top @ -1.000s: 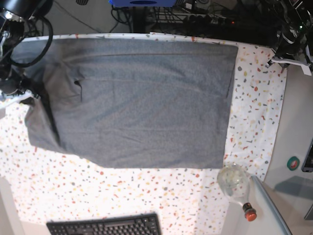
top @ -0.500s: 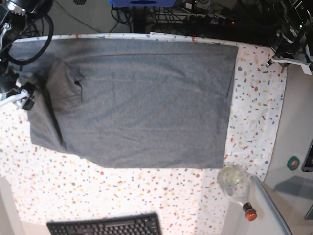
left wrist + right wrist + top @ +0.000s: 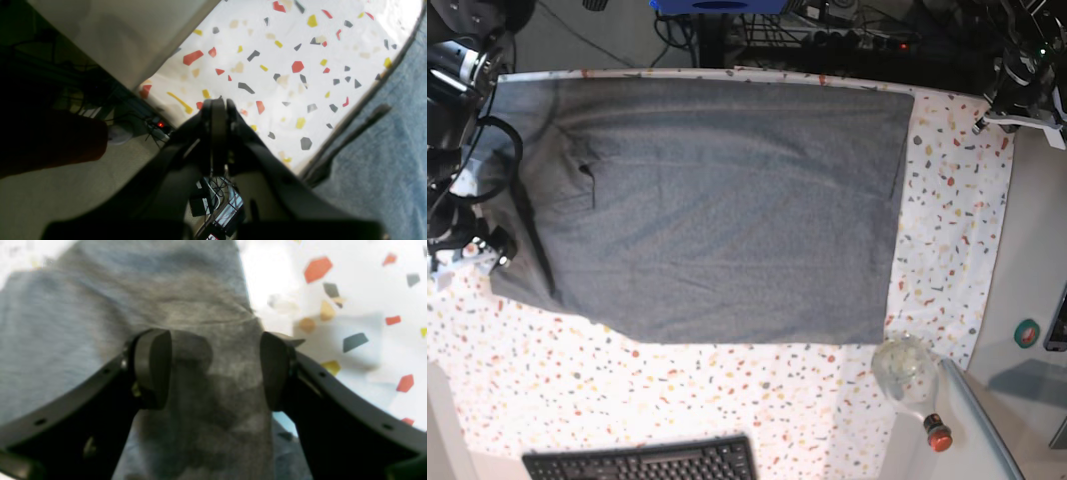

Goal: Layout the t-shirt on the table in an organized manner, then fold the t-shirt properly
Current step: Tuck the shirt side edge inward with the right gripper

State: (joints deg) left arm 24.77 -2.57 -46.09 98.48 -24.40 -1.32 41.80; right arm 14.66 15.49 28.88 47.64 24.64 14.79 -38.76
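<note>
Base view: we see a plain heather-grey cotton t-shirt [image 3: 717,205] spread flat across the far half of a wide table covered in white cloth with red, yellow and grey flecks [image 3: 727,400]. Its long axis runs side to side along the table's far edge, one straight edge facing the right end and a folded-under sleeve at the left end. Which end is the collar we cannot tell. A black keyboard [image 3: 642,462] sits at the near edge and a clear bottle with a red cap [image 3: 912,385] near the right corner. Our right gripper [image 3: 472,250] is down at the shirt's left edge; our left gripper [image 3: 1017,105] waits off the far right corner.

Left wrist view: our left gripper [image 3: 217,103] has its jaws pressed together, holding nothing, above bare speckled cloth, with the shirt's edge just beside it.

Right wrist view: our right gripper [image 3: 215,368] has its jaws spread apart at the shirt's doubled edge, gripping nothing.

We judge the fabric light, soft and floppy; corners and hems look like the best places to pinch.
</note>
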